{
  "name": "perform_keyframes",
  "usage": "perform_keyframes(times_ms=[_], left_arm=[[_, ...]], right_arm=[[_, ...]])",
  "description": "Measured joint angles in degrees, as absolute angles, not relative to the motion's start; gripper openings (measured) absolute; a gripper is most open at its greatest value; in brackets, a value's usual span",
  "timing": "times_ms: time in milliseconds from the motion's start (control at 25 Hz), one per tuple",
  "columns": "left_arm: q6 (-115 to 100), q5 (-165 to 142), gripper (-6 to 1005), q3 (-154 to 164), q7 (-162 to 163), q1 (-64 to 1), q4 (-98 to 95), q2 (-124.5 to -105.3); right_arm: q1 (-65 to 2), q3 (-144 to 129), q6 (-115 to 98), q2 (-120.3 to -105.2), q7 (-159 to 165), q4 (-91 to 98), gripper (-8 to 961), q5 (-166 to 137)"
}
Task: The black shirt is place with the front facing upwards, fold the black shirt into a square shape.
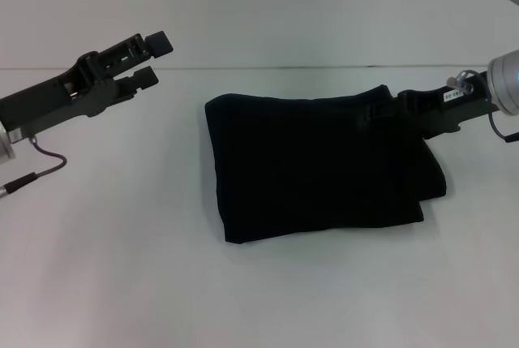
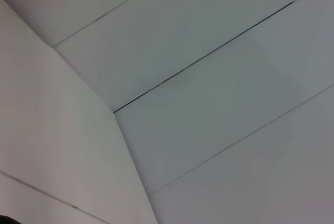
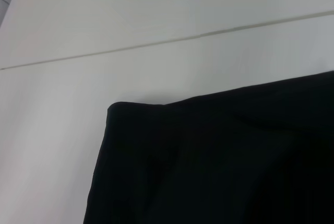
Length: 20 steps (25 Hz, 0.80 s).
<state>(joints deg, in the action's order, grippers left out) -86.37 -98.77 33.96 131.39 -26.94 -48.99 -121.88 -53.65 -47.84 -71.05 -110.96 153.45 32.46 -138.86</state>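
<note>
The large plain black soft cloth shirt [image 1: 316,165] lay folded on the white table [image 1: 122,283], a little to the three o'clock side of the middle of the head view. It formed a rough, slightly skewed rectangle. Its nine o'clock edge was a rounded fold, its twelve o'clock edge ran close to the seam where the table met the white wall [image 1: 259,7], and at its four o'clock corner a lower layer stuck out past the upper one in a small step. No lettering or neck label showed on the upturned surface.

The black right gripper [image 1: 381,109] reached in from three o'clock and sat at the shirt's two o'clock corner, dark against dark cloth. Whether its fingers were parted or pinching the fabric could not be told. The right wrist view showed only the shirt's corner [image 3: 219,161] with a smooth folded edge, lying flat on the pale table.

The black left gripper [image 1: 152,58] hung at ten o'clock, well apart from the shirt, pointing toward two o'clock. Its two fingers stood parted with a clear gap between them, and they held nothing. A thin dark cable [image 1: 45,171] trailed from that arm near the nine o'clock edge. The left wrist view showed only pale flat panels with thin seams.
</note>
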Motion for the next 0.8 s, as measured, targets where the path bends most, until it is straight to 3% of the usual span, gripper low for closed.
perform_keyframes(times_ms=[800], left_arm=[[-87.1,-98.6,948,33.9,131.3,-26.5,-48.8,-121.99]], right_arm=[[-54.0,-48.4,-71.1,-111.53,153.1,32.0,924,-139.1]])
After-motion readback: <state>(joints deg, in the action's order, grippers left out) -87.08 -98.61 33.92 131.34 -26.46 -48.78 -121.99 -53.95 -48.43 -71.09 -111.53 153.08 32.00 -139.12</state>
